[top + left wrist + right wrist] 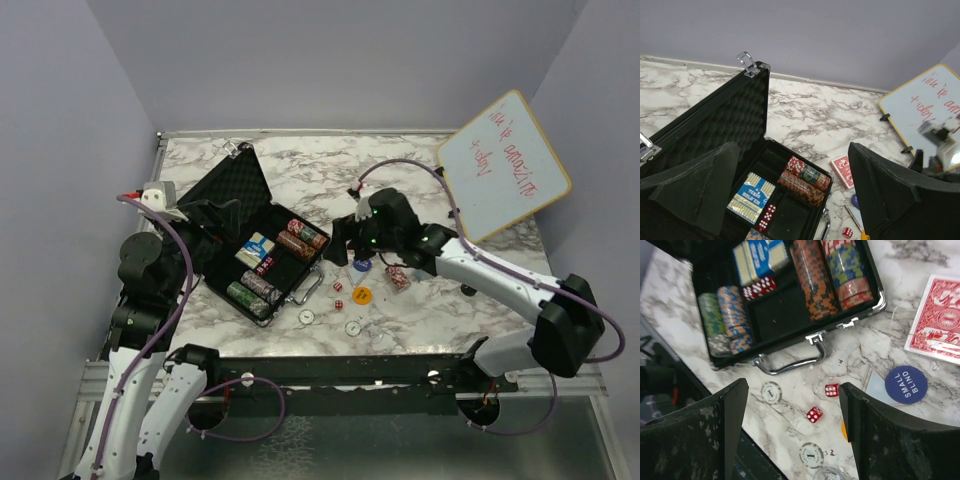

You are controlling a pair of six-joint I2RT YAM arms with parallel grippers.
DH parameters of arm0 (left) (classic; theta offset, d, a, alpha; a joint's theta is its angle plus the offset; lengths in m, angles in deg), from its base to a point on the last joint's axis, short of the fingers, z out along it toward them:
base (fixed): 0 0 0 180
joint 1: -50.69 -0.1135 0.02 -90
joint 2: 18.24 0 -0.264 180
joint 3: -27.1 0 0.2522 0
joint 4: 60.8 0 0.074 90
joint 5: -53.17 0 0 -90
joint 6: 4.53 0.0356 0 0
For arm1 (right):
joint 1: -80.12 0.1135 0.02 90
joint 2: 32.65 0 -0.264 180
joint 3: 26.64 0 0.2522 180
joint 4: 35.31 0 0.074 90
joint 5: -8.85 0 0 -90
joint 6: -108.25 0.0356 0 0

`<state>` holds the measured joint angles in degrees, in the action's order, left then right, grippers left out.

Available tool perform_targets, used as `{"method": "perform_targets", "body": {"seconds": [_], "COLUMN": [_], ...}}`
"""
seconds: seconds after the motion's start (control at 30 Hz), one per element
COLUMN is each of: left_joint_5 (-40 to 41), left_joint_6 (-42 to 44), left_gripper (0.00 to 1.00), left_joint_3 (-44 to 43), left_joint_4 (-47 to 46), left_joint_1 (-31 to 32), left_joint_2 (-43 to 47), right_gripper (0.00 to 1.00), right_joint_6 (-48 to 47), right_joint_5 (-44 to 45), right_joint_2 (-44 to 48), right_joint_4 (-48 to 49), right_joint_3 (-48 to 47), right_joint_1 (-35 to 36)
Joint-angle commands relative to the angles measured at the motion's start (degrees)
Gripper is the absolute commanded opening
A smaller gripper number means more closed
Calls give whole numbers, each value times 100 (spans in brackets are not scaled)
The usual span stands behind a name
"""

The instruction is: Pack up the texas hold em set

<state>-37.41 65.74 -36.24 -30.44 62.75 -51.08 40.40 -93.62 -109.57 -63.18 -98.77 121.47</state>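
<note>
Left of the table's [450,300] middle, the case [777,312] lies open, its foam-lined lid [730,115] tipped back toward the far left. Inside it are a blue deck [751,195], a row of dice [759,288] and chip stacks [812,280] along the right and near-left sides; one middle compartment is bare.

Right of the case, on the marble, lie a red deck [937,320] and a blue button [906,384] marked SMALL BLIND. Nearer are two loose dice [831,390], an orange button [361,295] and two white buttons [771,392]. A loose stack [398,277] of chips lies on its side farther right. A whiteboard [503,165] leans at the far right.

The left gripper [794,147] hangs over the case's left part, fingers wide apart, holding nothing. The right gripper [792,385] hovers above the table beside the case's handle, over the loose dice, fingers spread and empty.
</note>
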Motion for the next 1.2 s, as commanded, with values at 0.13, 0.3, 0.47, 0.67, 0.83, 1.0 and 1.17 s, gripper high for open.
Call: {"method": "perform_targets", "body": {"seconds": [0.13, 0.3, 0.47, 0.67, 0.83, 1.0, 1.17], "left_joint_5": [427, 366, 383, 411, 496, 497, 513], "left_joint_6": [-231, -301, -337, -331, -317, -339, -339], "left_gripper": [99, 99, 99, 99, 99, 99, 99], "left_joint_3": [186, 335, 439, 499, 546, 546, 580], "left_joint_4": [-132, -123, -170, -183, -183, -203, -201], "left_joint_1": [-35, -35, -36, -36, -33, -29, -27], "left_joint_2": [176, 184, 106, 44, 42, -3, -4], "right_gripper": [74, 80, 81, 74, 74, 71, 60], "right_joint_6": [96, 447, 375, 170, 158, 76, 73], "right_joint_5": [2047, 3887, 4151, 3763, 3543, 3261, 2993], "right_joint_2": [-1124, -1176, -1197, -1290, -1467, -1608, -1567], "right_joint_4": [-942, -1801, -2086, -2107, -2150, -2117, -2167], "right_joint_3": [-558, -444, -118, 136, 331, 405, 475], "right_joint_1": [541, 513, 267, 68, -109, -153, -153]}}
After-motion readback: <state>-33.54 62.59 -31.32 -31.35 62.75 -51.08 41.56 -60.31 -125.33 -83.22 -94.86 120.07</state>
